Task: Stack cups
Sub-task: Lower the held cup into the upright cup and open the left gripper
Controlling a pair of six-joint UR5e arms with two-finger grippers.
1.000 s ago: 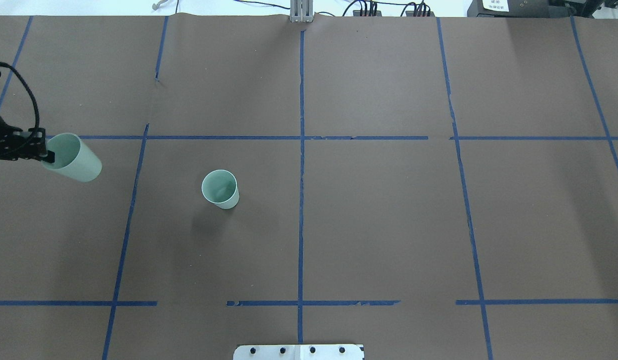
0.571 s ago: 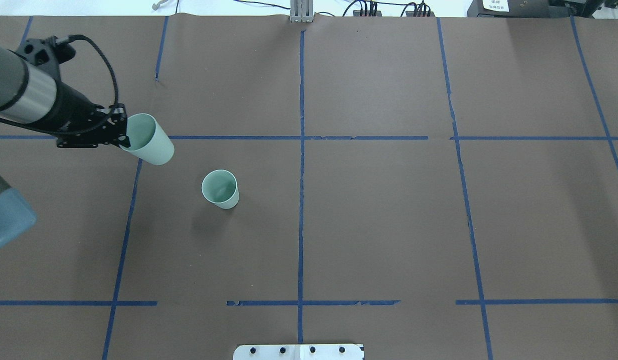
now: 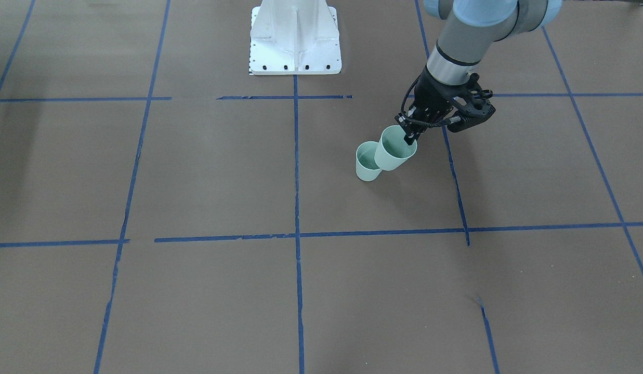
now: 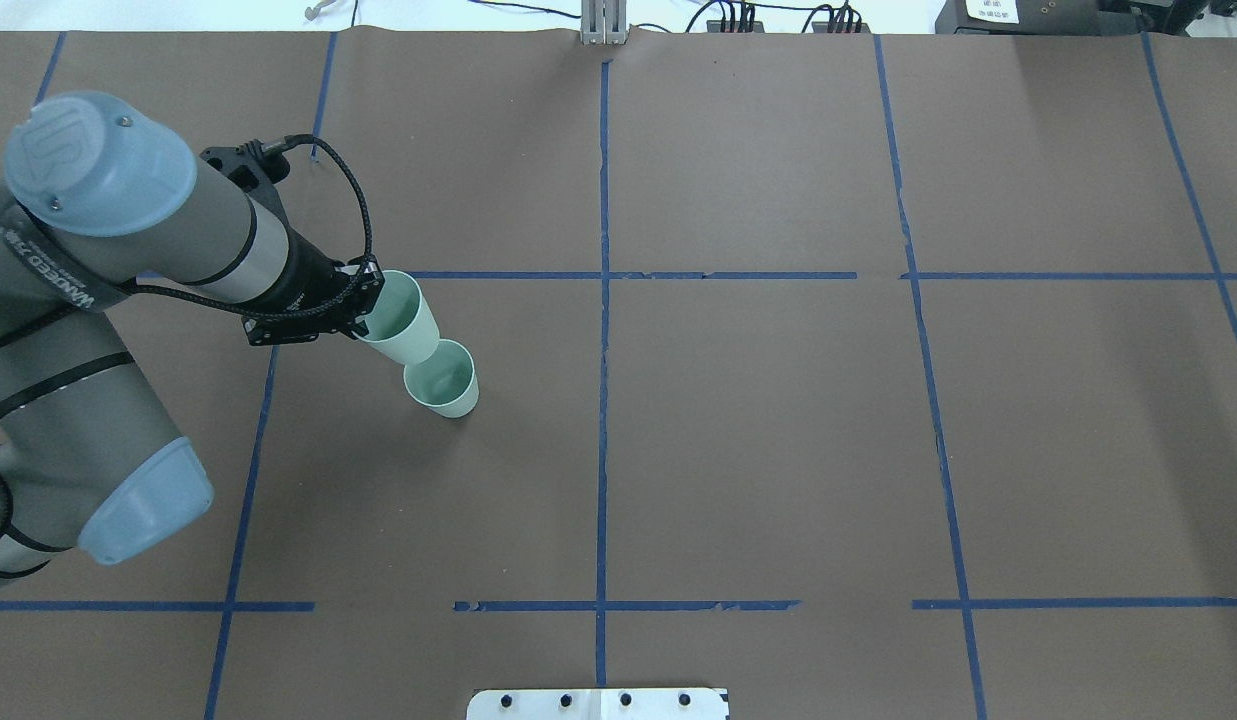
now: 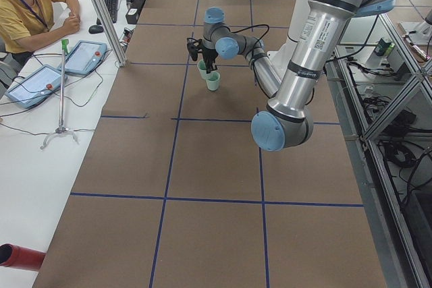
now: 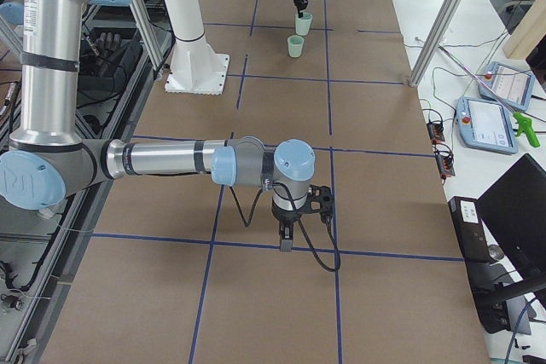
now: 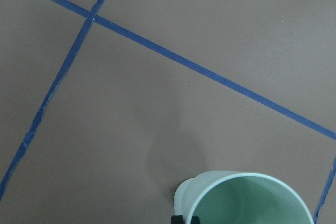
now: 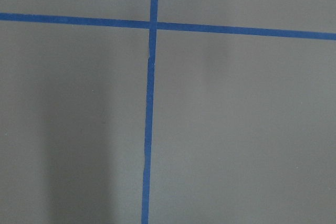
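One pale mint-green cup [image 4: 441,378] stands upright on the brown table, left of the middle; it also shows in the front view [image 3: 367,163]. My left gripper [image 4: 371,302] is shut on the rim of the second cup [image 4: 405,322] and holds it tilted. Its base is right by the standing cup's far-left rim. In the front view the held cup [image 3: 397,149] overlaps the standing one, with the gripper [image 3: 408,136] above. The left wrist view shows the held cup's rim [image 7: 247,199]. My right gripper [image 6: 285,243] points down near the table; I cannot tell whether it is open or shut.
Blue tape lines [image 4: 603,300] divide the brown table into squares. The white robot base plate [image 3: 295,39] sits at the robot's edge. An operator [image 5: 30,5] sits past the far edge with tablets [image 5: 88,55] and a stand [image 5: 62,92].
My left arm has swung right from the table's left edge, carrying the tilted cup up to the standing cup. The standing cup has not moved.
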